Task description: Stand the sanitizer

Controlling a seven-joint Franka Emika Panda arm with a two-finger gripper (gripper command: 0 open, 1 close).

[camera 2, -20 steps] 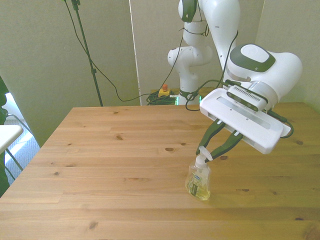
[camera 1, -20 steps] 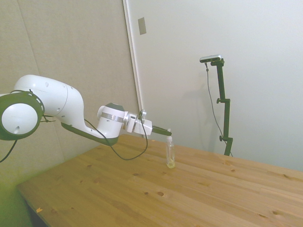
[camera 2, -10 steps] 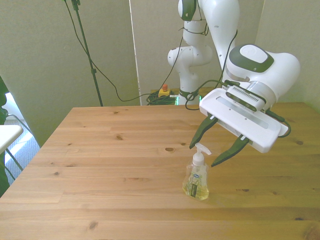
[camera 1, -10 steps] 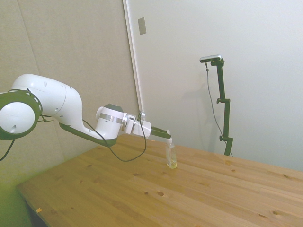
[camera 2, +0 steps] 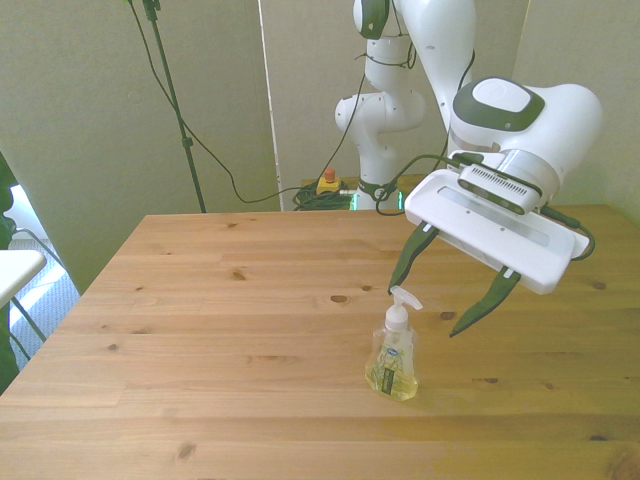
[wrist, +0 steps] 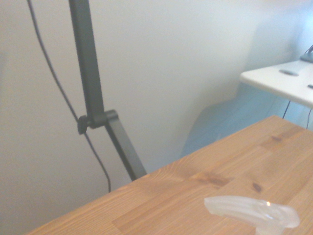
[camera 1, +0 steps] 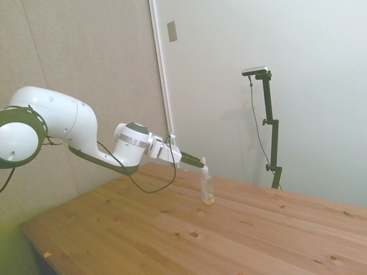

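Change since a second ago: then the dark fingers were pinched on the pump top; now they have let go and spread wide, and the gripper has drawn back a little, while the bottle has stayed where it was.
Sanitizer: the small slim clear plastic sanitizer bottle (camera 2: 394,360) with yellowish liquid, a white label and a white pump top stands upright on its base, alone, near the middle of the table in the front view; in the side view the sanitizer (camera 1: 207,189) stands just past the fingertips.
Gripper: the white two-finger gripper with dark fingers (camera 2: 437,307) hangs just above and behind the bottle, its flat white body tilted down toward the front view's right.
Jaws: wide apart and holding nothing; one finger (camera 2: 408,259) ends close behind the pump top, the other (camera 2: 489,300) hangs well to the front view's right of the bottle.
Contact: no finger visibly touches the bottle, though the nearer tip is very close to the nozzle.
Table: the light wooden plank table (camera 2: 200,330) with dark knots carries only the bottle.
Wrist view: the translucent white pump nozzle (wrist: 254,211) shows close up and blurred over the table edge (wrist: 161,196).
Arm: the white jointed robot arm (camera 1: 63,123) reaches out nearly level over the table in the side view.
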